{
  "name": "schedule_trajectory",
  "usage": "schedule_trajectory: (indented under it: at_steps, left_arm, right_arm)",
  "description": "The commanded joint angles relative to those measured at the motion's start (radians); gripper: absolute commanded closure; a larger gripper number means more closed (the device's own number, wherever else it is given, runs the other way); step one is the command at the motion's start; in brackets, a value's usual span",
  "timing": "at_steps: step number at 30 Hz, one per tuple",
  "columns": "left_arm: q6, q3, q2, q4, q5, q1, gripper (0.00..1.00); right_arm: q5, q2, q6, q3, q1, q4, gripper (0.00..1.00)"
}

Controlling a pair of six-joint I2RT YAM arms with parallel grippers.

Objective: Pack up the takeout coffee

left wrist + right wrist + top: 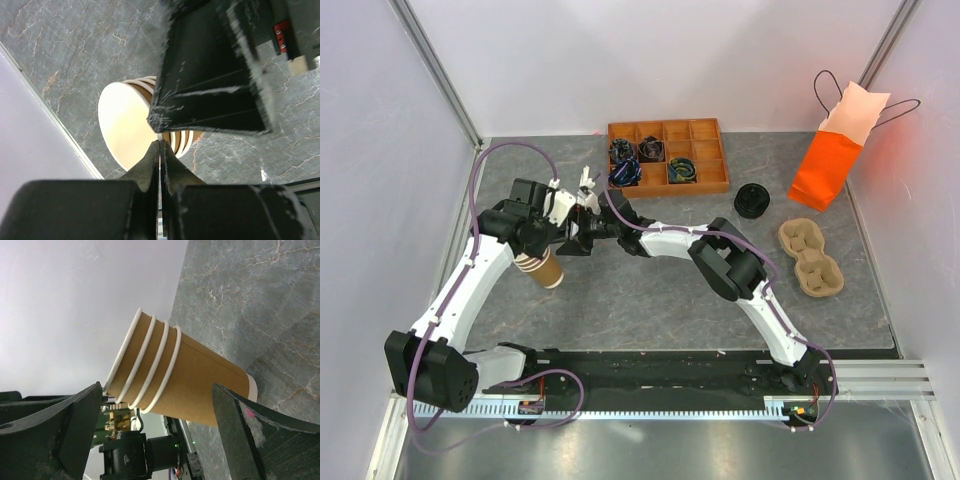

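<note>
The takeout coffee is in view. A stack of lidless tan paper cups (pixel 544 268) hangs tilted above the table at the left. My left gripper (pixel 534 246) is shut on the top cup's rim; in the left wrist view its fingertips (pixel 160 145) pinch the rim of the stack (pixel 125 125). My right gripper (pixel 578 238) stands open beside the stack. In the right wrist view its two fingers (pixel 65 425) spread wide on either side of the stack (pixel 185 375) without touching it. One right finger (pixel 210 75) looms over the cups in the left wrist view.
A loose black lid (pixel 752 201) lies right of centre. Next to it are a pulp cup carrier (pixel 810 258) and an orange paper bag (pixel 832 158) at the back right. A wooden compartment tray (pixel 710 178) stands at the back. White walls close in on the left and right.
</note>
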Motion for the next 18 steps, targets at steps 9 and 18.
schedule_trajectory:
  at_steps: [9, 18]
  left_arm:
    - [-0.024, 0.038, 0.004, 0.046, -0.027, 0.0, 0.98]
    - [-0.025, 0.052, 0.009, 0.042, -0.012, -0.001, 0.98]
  right_arm:
    - [-0.041, -0.052, 0.06, -0.069, -0.034, 0.164, 0.02]
    - [-0.021, -0.029, 0.032, -0.035, -0.017, 0.098, 0.03]
